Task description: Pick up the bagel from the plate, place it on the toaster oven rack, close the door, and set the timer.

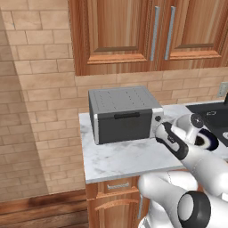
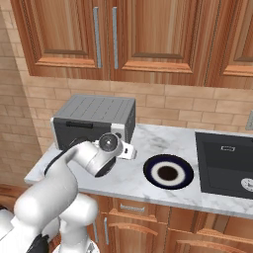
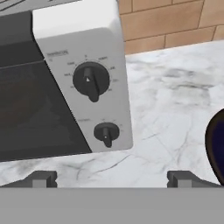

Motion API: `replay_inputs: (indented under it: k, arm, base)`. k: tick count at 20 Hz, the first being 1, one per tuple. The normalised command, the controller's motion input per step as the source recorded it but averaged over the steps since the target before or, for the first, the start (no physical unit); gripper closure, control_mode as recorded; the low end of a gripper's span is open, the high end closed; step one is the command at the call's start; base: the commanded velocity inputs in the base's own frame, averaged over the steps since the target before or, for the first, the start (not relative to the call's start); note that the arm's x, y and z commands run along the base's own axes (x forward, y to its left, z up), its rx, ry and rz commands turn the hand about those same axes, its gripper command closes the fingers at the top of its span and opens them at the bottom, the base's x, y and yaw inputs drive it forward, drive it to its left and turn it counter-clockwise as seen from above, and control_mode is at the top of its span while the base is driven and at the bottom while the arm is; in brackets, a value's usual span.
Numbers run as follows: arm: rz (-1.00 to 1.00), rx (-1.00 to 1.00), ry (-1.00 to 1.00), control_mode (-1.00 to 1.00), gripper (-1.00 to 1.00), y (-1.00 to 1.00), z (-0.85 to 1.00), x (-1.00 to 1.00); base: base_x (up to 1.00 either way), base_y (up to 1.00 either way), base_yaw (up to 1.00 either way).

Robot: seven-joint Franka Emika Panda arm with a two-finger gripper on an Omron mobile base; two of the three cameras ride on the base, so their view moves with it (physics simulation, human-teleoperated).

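Observation:
The toaster oven (image 1: 124,115) stands at the back left of the marble counter. Its dark door (image 1: 122,124) is shut, with the black bar handle (image 1: 127,116) near its top. My gripper (image 3: 114,178) is open and holds nothing. It hovers low over the counter, facing the oven's silver control panel (image 3: 87,87), which carries an upper black knob (image 3: 91,81) and a lower black knob (image 3: 106,132). The plate (image 2: 168,171) lies on the counter to the gripper's right, with nothing on its dark centre. The bagel and the toaster oven rack are hidden.
A black sink (image 2: 225,163) is set into the counter right of the plate. Wooden wall cabinets (image 2: 113,34) hang above, in front of a brick wall. The counter's left end (image 1: 82,147) drops off beside the oven.

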Motion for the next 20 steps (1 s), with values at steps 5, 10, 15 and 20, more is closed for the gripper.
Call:
replay_inputs:
  k: [5,10,15,20]
  arm:
    - [0.00,0.00,0.00,-1.00,-1.00,0.31,-0.17,0.05]
    - [0.00,0.00,0.00,-1.00,-1.00,0.05,-0.19,0.16]
    - [0.00,0.00,0.00,-1.00,-1.00,0.00,-0.26,0.29]
    - [0.00,0.02,0.00,-1.00,-1.00,-0.02,-0.09,0.22]
  base:
    - [0.00,0.00,0.00]
    - [0.00,0.00,0.00]
    - [0.00,0.00,0.00]
    - [0.00,0.00,0.00]
